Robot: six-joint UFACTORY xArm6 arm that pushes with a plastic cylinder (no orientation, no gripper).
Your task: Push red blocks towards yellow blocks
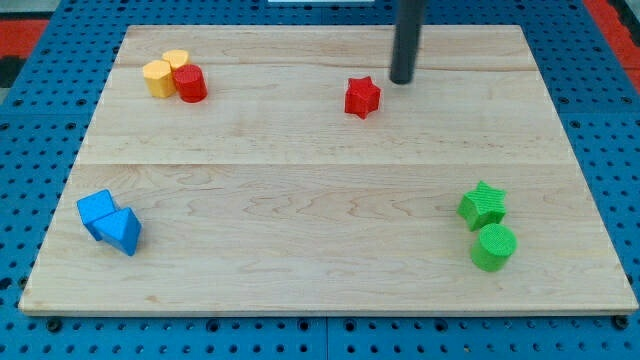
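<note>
A red star block (362,97) lies near the view's top middle. My tip (402,81) is just to its upper right, a small gap apart. At the view's top left, a red cylinder (189,83) touches two yellow blocks: a yellow hexagon-like block (158,77) to its left and a yellow rounded block (176,59) just above it.
A blue cube (98,212) and a blue triangular block (123,232) sit together at the view's bottom left. A green star (483,206) and a green cylinder (493,247) sit at the bottom right. The wooden board (320,190) lies on a blue pegboard.
</note>
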